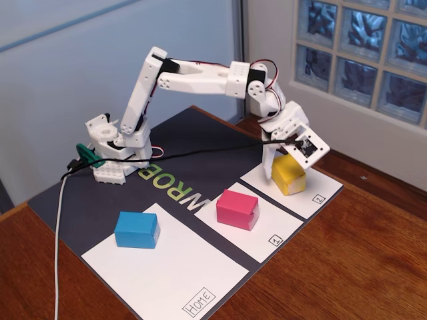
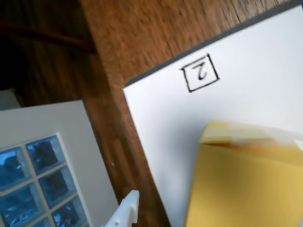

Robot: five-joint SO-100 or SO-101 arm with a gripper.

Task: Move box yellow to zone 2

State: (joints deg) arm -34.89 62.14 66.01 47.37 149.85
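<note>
1. The yellow box [image 1: 289, 175] is sitting on sheet 2 [image 1: 319, 189], the far right white sheet in the fixed view. In the wrist view the box [image 2: 246, 184] is lying on the same sheet [image 2: 236, 94], near the small "2" mark [image 2: 200, 72].

2. The gripper [image 1: 280, 155] is hanging right over the far top of the box. It is not holding the box, because the fingers are open; only one white fingertip [image 2: 127, 208] is showing in the wrist view.

3. If the fingers were pinching the box while the arm was lifting, the box could be going up with it and leaving the sheet.

4. If the arm is swinging sideways while staying low, a finger could be pushing the light paper box. It is sitting near the far edge of the sheet, so a small push could be sliding it off onto the wood table [image 1: 373, 253].

5. The pink box [image 1: 237, 208] on sheet 1 [image 1: 267, 230] is sitting near on the left, so a low swing that way could be bumping it too.
</note>
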